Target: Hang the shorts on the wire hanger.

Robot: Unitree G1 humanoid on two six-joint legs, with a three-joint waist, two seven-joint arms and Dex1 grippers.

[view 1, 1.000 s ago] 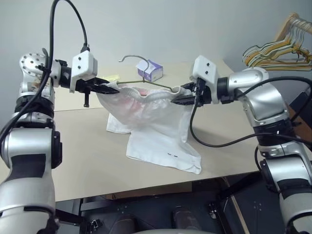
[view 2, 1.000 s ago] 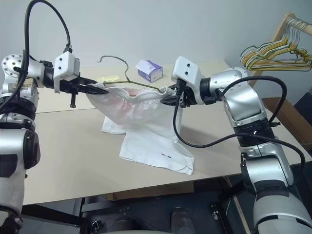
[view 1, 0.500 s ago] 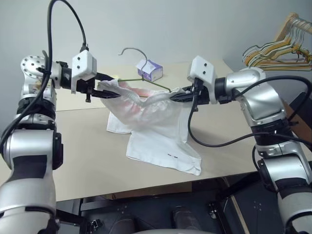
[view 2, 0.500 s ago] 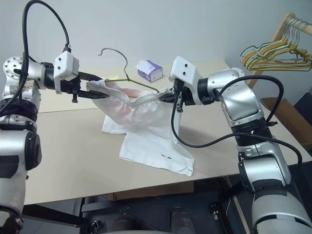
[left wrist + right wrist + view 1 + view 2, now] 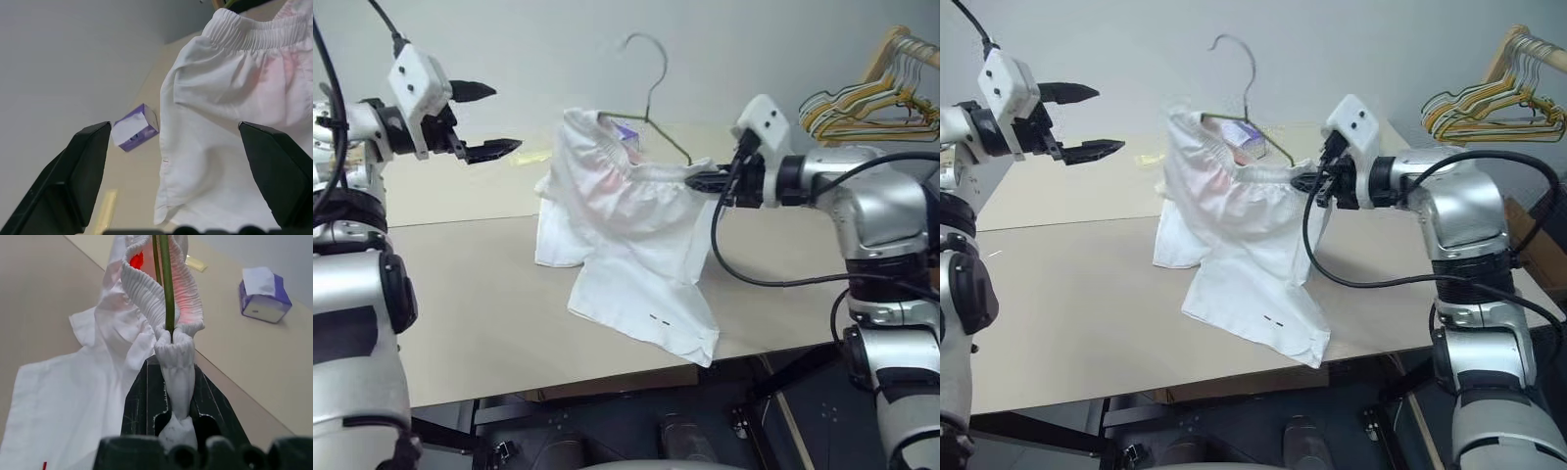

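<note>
We look into a plain indoor test room, a lab by its look: a bare beige table (image 5: 460,294) against an unadorned grey wall (image 5: 724,39), a small purple-white tissue box (image 5: 134,128) on the far side, and a bunch of coloured hangers (image 5: 871,103) on a wooden stand at far right.

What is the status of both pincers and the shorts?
Left pincer open, clear. Right pincer shut on shorts waistband and wire hanger. Nothing obstructing.

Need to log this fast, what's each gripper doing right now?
Left gripper: open, empty.
Right gripper: shut on the shorts and the wire hanger.
</note>
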